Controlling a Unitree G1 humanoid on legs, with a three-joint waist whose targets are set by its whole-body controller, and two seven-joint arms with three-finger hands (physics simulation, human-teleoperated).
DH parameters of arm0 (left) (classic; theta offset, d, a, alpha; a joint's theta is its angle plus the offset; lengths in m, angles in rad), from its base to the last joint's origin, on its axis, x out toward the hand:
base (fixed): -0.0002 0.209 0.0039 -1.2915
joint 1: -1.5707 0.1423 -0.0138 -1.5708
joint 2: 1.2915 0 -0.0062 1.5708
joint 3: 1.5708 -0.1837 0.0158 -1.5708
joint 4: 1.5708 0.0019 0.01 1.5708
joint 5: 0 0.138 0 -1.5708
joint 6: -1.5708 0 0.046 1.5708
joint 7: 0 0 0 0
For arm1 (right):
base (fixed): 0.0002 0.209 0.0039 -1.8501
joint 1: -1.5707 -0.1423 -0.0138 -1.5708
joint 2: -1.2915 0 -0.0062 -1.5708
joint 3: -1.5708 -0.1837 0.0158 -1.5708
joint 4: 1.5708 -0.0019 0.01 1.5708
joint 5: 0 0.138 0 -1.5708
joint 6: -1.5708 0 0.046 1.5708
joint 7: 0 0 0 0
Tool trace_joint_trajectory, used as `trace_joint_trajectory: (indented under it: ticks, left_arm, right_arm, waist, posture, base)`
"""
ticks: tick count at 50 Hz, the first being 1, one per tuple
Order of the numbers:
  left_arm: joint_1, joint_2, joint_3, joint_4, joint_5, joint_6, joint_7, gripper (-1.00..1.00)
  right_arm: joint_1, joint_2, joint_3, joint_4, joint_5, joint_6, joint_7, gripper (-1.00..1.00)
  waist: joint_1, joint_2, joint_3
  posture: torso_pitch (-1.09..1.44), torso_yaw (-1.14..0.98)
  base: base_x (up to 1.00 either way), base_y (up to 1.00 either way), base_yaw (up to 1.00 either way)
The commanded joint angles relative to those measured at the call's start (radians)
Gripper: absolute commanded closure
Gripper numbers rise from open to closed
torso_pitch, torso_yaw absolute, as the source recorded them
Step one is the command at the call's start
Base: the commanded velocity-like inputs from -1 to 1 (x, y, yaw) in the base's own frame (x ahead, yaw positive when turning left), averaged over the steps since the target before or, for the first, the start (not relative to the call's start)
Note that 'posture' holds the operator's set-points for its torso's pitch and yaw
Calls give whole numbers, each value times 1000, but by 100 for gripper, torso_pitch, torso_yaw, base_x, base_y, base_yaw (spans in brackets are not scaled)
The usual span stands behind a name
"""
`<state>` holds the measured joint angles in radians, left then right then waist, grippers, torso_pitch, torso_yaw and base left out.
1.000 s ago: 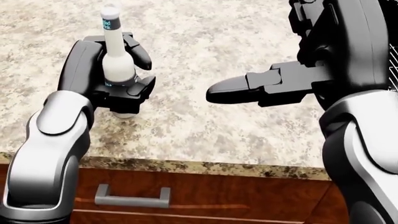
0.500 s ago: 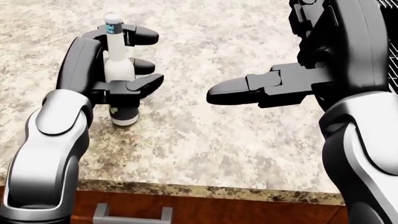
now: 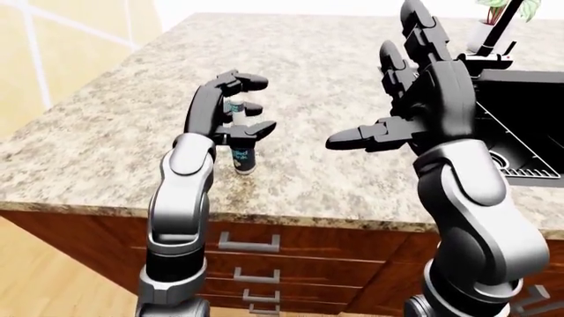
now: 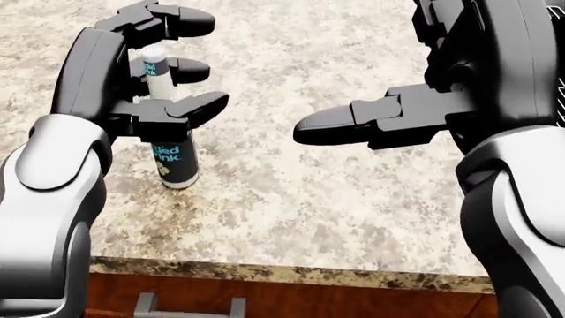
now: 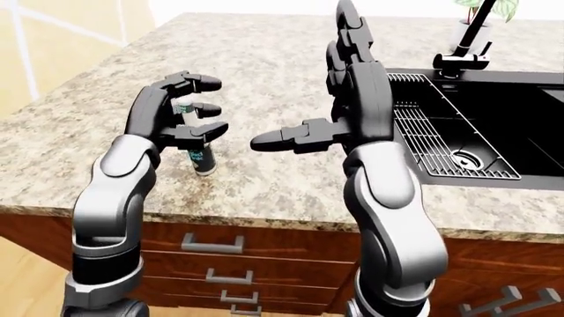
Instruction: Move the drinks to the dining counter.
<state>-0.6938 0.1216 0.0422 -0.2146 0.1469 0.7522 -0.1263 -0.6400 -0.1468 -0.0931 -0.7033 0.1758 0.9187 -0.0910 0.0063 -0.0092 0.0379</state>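
The drink bottle (image 4: 173,156) stands upright on the speckled stone counter (image 4: 353,205), in the left half of the head view. Its white neck and cap go up between the fingers of the left hand (image 4: 146,73). Those fingers (image 4: 181,21) are spread open. Two reach past the bottle toward 3 o'clock, and the thumb (image 4: 190,109) crosses in front of the bottle's middle. The fingers stand around the bottle, but they do not squeeze it. I cannot tell if the thumb touches it.

The lower part of the bottle is dark with pale letters. Only bits can be read: "led" on one line and "nk" below it. There is a small blue band near the cap.

The right hand (image 4: 415,119) hangs above the counter at 3 o'clock from the bottle, well apart from it. Its fingers are open, and one thick finger (image 4: 331,129) points back toward the bottle.

The counter edge (image 4: 291,273) runs at 6 o'clock, near the bottle. Under it are brown drawers with grey handles (image 5: 211,244). There is lots of bare counter at 12 o'clock. A black sink (image 5: 502,112) with a tap (image 5: 467,46) lies far off at 3 o'clock.
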Motion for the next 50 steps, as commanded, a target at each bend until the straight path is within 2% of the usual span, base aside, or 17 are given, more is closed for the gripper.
trace_joint_trajectory:
  ticks: [1,8,12,14,15,17,31,34,36,38,39,41,43,44,48,50]
  left_arm:
    - [-36,5,4,-39,2,-24,3,-13]
    - [-35,12,11,-59,1,-8,-4,-18]
    - [-27,16,12,-89,0,13,-13,-56]
    - [-22,21,21,-102,-5,19,-14,-68]
    - [-16,26,27,-116,-8,27,-16,-87]
    - [-8,32,32,-134,-13,38,-17,-100]
    - [86,69,84,-353,-63,150,-1,-100]
    - [89,77,100,-396,-85,186,8,-100]
    - [84,86,110,-425,-99,214,13,-100]
    - [76,97,116,-449,-111,239,18,-100]
    - [72,101,120,-463,-118,253,21,-100]
    - [70,108,122,-478,-127,265,26,-100]
    - [60,116,126,-494,-135,285,31,-100]
    - [53,121,128,-499,-139,292,33,-100]
    - [32,132,126,-534,-151,333,41,-100]
    - [19,136,130,-548,-158,354,44,-100]
  right_arm:
    - [-25,-5,-7,-18,-2,-30,-1,-100]
    - [-27,-7,-9,-25,1,-22,-2,-100]
    - [-24,-6,-7,-24,0,-25,-2,-100]
    - [-23,-7,-9,-32,2,-18,-4,-100]
    - [-25,-7,-11,-37,4,-12,-5,-100]
    - [-24,-8,-11,-35,5,-14,-5,-100]
    - [-16,-18,-22,-56,17,-2,-5,-100]
    - [-12,-26,-9,-60,-3,22,-9,-100]
    - [-14,-25,-6,-66,-6,38,0,-100]
    - [-9,-24,14,-68,-25,47,11,-100]
    - [-6,-21,20,-69,-35,50,18,-100]
    - [3,-16,25,-58,-53,32,36,-100]
    - [-1,-10,26,-67,-66,45,48,-100]
    - [1,-7,27,-67,-73,43,53,-100]
    - [5,4,26,-68,-89,38,67,-100]
    - [4,8,25,-72,-94,42,71,-100]
  waist:
    - [0,1,-24]
    - [1,0,-23]
    - [1,0,-23]
    - [1,0,-24]
    - [1,0,-23]
    - [1,1,-23]
    - [0,5,-24]
    - [0,5,-21]
    - [-3,13,-48]
    - [-4,11,-74]
    - [-1,5,-72]
    - [0,-17,-44]
    - [-6,-35,-48]
    - [-2,-35,-50]
    - [15,2,-39]
    - [24,31,-33]
  posture:
    - [0,0]
    - [0,0]
    - [0,0]
    - [0,0]
    - [0,0]
    - [0,0]
    - [0,0]
    - [0,0]
    - [0,0]
    - [0,0]
    - [0,0]
    - [0,0]
    - [0,0]
    - [0,0]
    - [0,0]
    - [0,0]
  base:
    - [0,0,0]
    - [0,0,0]
    - [0,0,0]
    - [0,0,0]
    - [0,0,0]
    - [0,0,0]
    - [0,0,0]
    - [-2,0,0]
    - [-34,2,0]
    - [-72,7,0]
    - [-100,10,0]
    - [-100,11,0]
    - [-100,12,0]
    - [-100,11,0]
    - [-100,12,0]
    - [-100,13,0]
